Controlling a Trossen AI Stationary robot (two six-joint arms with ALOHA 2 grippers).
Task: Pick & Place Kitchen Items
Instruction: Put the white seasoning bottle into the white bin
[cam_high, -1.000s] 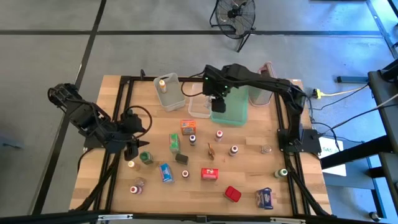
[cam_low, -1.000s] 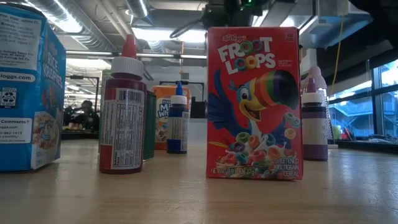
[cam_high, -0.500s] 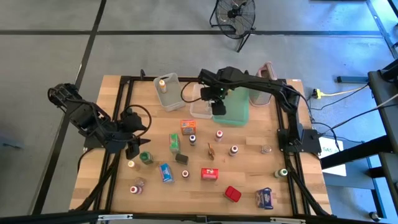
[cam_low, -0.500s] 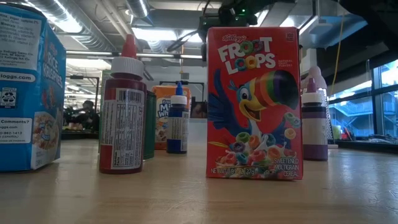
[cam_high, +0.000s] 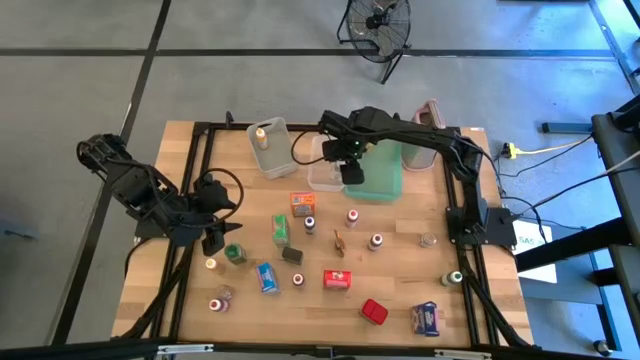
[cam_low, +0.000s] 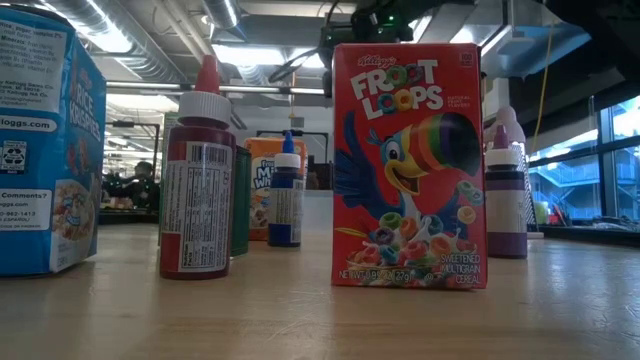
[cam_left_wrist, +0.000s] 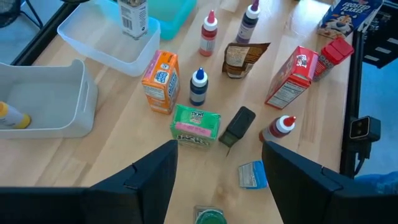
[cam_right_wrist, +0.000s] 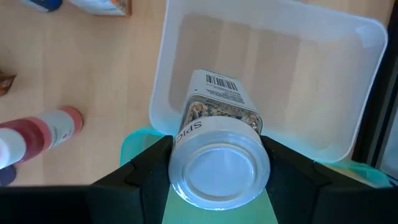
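Many kitchen items stand loose on the wooden table (cam_high: 400, 260): an orange box (cam_high: 302, 202), a green box (cam_high: 281, 228), a red cereal box (cam_high: 337, 279), small bottles. My right gripper (cam_high: 350, 172) is at the far middle, shut on a spice jar (cam_right_wrist: 219, 143) with a white cap, over a small clear bin (cam_right_wrist: 273, 74) beside the teal tray (cam_high: 378, 178). My left gripper (cam_high: 213, 243) hangs open at the left, above a green-lidded jar (cam_left_wrist: 211, 216), with nothing between its fingers (cam_left_wrist: 155, 168). My right gripper pinches the spice jar between its two fingers at the white cap (cam_right_wrist: 186, 177), one finger (cam_right_wrist: 146, 165) on each side. The fingers come from above, pointing steeply down. The jar hangs cap up and slightly tilted, its lower end inside the clear bin; whether it touches the bin's floor I cannot tell.
A grey bin (cam_high: 268, 145) with a yellow bottle stands at the far left. A tall grey container (cam_high: 425, 115) with a pink rim is right of the tray. A black frame (cam_high: 195, 200) runs along the table's left and right sides. Bare wood lies right of the middle.
My right gripper has sunk a little toward the small clear bin with the spice jar and rolled slightly, and is still moving. The jar stays pinched between the fingers.
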